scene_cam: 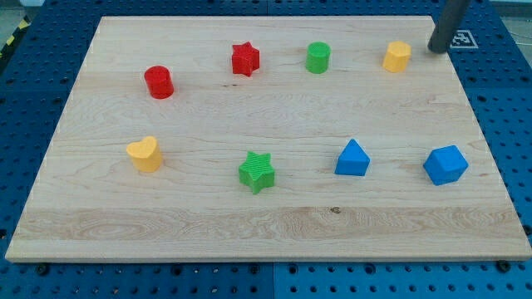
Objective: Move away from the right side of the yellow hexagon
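Blue pegboard surrounds a pale wooden board (274, 208) that fills most of the frame. On it stand eight small blocks. The upper row, from the view's left, has a red cylinder (159, 82), a red star (245, 59), a green cylinder (317, 57) and the yellow hexagon (397, 56). The lower row has a yellow heart (145, 154), a green star (257, 171), a blue triangle (352, 158) and a blue block (445, 164) of faceted shape.

The yellow hexagon sits in the upper right of the frame, near the board's top edge. My tip (435, 48) is at the upper right corner, to the view's right of the hexagon and apart from it, with bare wood between them. I have no hand to open or close, only the rod, and it touches no block.

The hexagon looks like a small, rigid plastic piece, light and likely to slide easily on smooth wood, perhaps turning if struck off-centre. It cannot be gripped, only pushed on a flat side face. For this task I judge it should not be touched at all.

A black-and-white printed marker (462, 38) shows behind the rod. No readable writing or brand is visible.
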{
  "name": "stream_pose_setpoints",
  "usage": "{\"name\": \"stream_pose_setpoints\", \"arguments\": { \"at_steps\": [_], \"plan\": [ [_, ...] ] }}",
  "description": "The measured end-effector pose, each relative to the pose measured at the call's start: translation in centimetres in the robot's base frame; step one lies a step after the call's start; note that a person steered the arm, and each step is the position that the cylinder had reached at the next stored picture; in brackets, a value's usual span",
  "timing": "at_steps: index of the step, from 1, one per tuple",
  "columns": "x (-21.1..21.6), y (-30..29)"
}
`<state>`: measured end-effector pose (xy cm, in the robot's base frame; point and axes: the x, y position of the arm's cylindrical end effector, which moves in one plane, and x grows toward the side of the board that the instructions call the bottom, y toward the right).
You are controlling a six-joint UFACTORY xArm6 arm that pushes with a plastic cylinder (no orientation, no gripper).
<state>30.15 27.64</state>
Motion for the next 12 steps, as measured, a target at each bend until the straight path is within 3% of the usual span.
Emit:
{"name": "stream_pose_setpoints", "arguments": {
  "at_steps": [1,2,3,4,6,7,8,9,11,12],
  "plan": [
    [1.4,1.9],
    [-2.6,6.8],
    [-7.2,4.0],
    [-7.1,1.4],
    [4.5,-0.8],
    [5.5,-0.4],
    [-1.1,5.7],
    [-5.0,6.9],
    [-4.4,6.9],
    [-1.1,6.9]
  ]
}}
